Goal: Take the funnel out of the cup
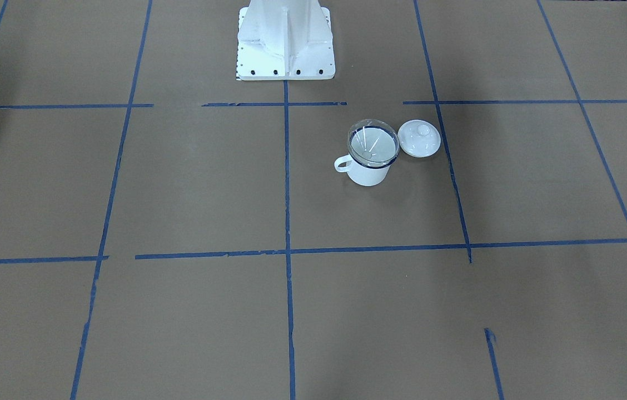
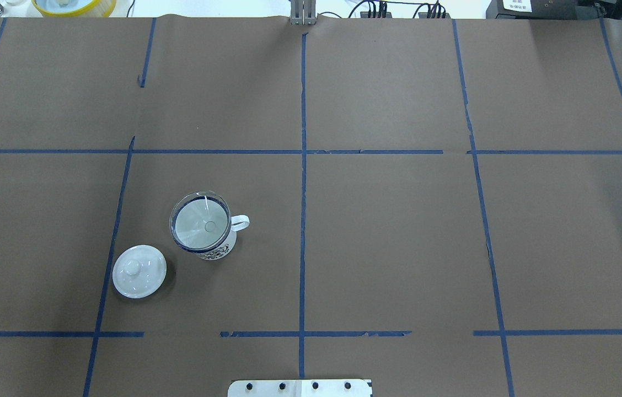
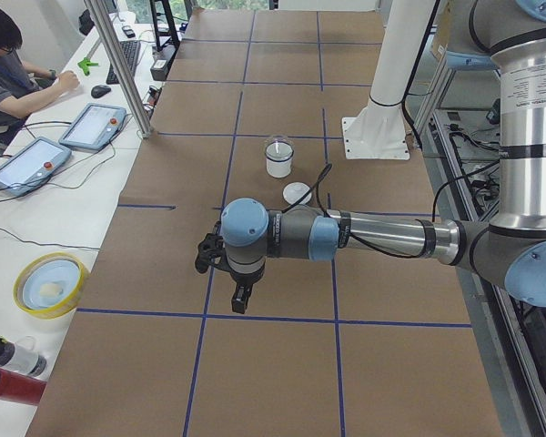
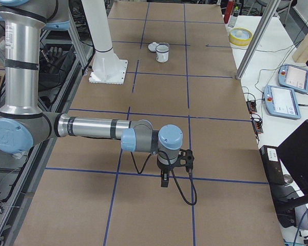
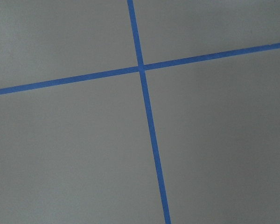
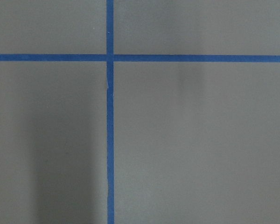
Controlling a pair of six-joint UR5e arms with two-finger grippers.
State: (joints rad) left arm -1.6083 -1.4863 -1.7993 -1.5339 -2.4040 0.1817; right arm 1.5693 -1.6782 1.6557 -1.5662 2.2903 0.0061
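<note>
One clear funnel [image 2: 200,223] sits mouth up in one white cup [image 2: 221,249] with a dark blue rim. The funnel's wide cone rests on that rim and its stem points down inside. The cup stands upright on the brown tabletop [image 2: 399,248], in the robot's left half, about midway between the robot's edge and the far edge. Its single small loop handle points toward the middle of the table.

One white domed lid [image 2: 139,271] with a knob lies flat just beside the cup, toward the table's left end and the robot's edge, with a small gap between them. Blue tape lines [image 2: 303,182] divide the tabletop into squares.

Two arms are in view. The left gripper [image 3: 239,299] hangs fingers down above the left end of the table, well apart from the cup. The right gripper [image 4: 165,180] hangs the same way above the right end. Each shows only from the side and small, so how far the fingers are spread cannot be told; nothing is seen between them.
</note>
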